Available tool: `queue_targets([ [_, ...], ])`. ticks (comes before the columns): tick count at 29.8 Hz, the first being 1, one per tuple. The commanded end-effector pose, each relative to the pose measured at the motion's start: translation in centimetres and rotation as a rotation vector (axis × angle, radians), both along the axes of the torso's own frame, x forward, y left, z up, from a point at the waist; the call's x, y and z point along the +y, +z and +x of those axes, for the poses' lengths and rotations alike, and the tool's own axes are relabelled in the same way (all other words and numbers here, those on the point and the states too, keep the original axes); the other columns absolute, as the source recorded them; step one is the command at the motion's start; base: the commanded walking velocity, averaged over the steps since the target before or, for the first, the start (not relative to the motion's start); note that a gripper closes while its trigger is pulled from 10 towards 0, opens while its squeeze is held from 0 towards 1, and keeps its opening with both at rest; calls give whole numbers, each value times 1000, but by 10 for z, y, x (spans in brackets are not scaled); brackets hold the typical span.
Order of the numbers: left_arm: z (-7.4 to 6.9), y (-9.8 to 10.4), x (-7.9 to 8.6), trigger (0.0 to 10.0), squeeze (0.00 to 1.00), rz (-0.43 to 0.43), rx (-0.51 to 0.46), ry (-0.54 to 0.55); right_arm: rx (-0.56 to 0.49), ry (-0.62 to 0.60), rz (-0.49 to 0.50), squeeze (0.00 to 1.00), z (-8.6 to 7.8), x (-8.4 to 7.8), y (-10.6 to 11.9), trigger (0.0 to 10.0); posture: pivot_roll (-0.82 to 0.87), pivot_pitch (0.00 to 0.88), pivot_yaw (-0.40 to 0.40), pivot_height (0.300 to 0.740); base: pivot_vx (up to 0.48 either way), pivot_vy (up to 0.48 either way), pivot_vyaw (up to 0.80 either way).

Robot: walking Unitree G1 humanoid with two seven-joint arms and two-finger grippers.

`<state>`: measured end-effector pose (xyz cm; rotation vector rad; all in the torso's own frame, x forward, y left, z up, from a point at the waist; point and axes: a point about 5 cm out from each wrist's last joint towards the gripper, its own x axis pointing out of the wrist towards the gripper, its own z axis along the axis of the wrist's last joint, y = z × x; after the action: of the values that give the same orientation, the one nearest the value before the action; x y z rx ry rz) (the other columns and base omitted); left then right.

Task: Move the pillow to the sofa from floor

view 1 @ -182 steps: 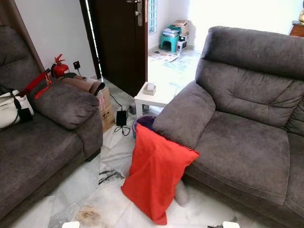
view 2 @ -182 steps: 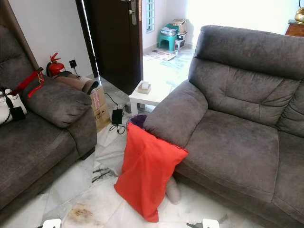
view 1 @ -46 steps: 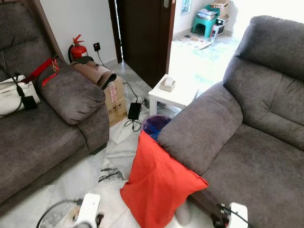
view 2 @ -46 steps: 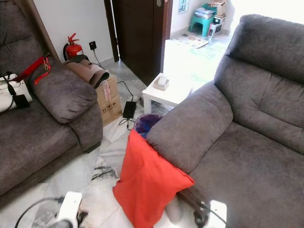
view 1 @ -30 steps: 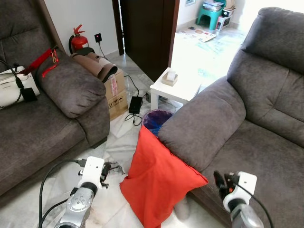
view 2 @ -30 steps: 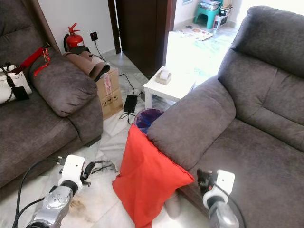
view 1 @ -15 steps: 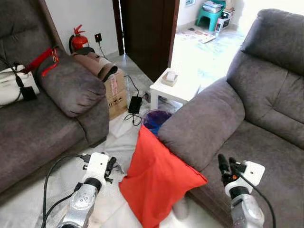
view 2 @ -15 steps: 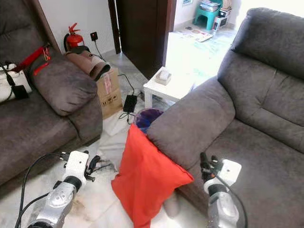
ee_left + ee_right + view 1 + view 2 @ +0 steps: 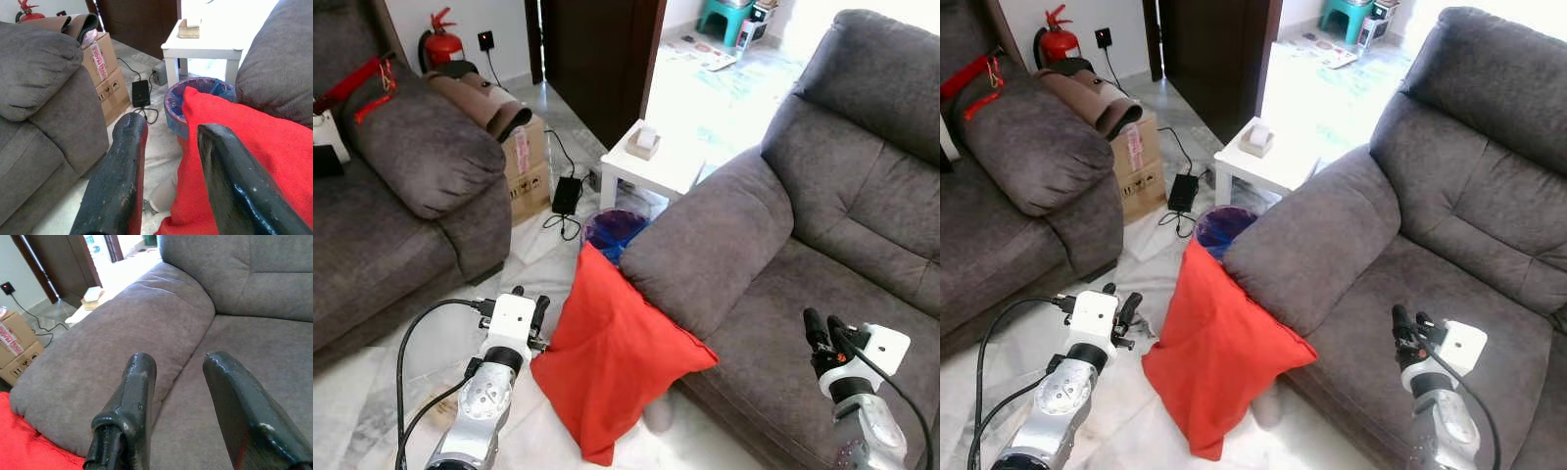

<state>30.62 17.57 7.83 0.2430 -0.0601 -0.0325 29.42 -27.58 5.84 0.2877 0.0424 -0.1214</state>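
A red pillow [image 9: 607,354] stands on the floor, leaning against the front of the grey sofa's armrest [image 9: 705,245]. The sofa's seat [image 9: 822,304] lies to the right of that armrest. My left gripper [image 9: 529,305] is raised just left of the pillow's upper edge, open, nothing between its fingers [image 9: 124,166]. In the left wrist view the red pillow [image 9: 234,147] lies just past the fingertips. My right gripper [image 9: 824,328] hovers open over the sofa's seat, right of the pillow, its fingers [image 9: 139,391] pointing towards the armrest [image 9: 127,362].
A purple bin [image 9: 612,227] stands behind the pillow, beside a small white table [image 9: 651,166]. A second grey sofa [image 9: 401,196] stands at the left, with cardboard boxes [image 9: 524,162] beside it. A black adapter and cable [image 9: 565,196] lie on the marble floor.
The camera has shifted, so the scene sits higher and further left. Both arms have come up further; the left gripper is now closer to the pillow's edge, the right one over the seat.
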Motion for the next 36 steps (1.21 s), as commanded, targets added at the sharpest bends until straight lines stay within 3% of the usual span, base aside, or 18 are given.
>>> queue_targets([
  [1, -3, -3, -3, 10000, 0, 15, 17, -3, 10, -37, 4, 0, -4, -13, 1, 10000, 54, 221, -150, 740, 0, 0, 0],
  [9, -2, -1, -8, 10000, 0, 39, 34, -14, 18, -46, 26, 0, -4, -16, 0, 10000, 51, 226, -146, 740, 0, 0, 0],
  [19, 2, -14, -2, 10000, 0, -102, 127, 16, 48, 22, 23, 0, -1, 26, -17, 10000, -14, 188, -20, 740, 0, 0, 0],
  [27, 7, -11, 4, 10000, 0, -79, 137, -22, -3, -27, 29, 0, -7, 44, -21, 10000, -15, 156, 98, 740, 0, 0, 0],
  [36, 6, -16, 3, 10000, 0, -67, 159, -74, -78, -63, 37, 0, -2, 51, -10, 10000, -4, 122, 130, 740, 0, 0, 0],
])
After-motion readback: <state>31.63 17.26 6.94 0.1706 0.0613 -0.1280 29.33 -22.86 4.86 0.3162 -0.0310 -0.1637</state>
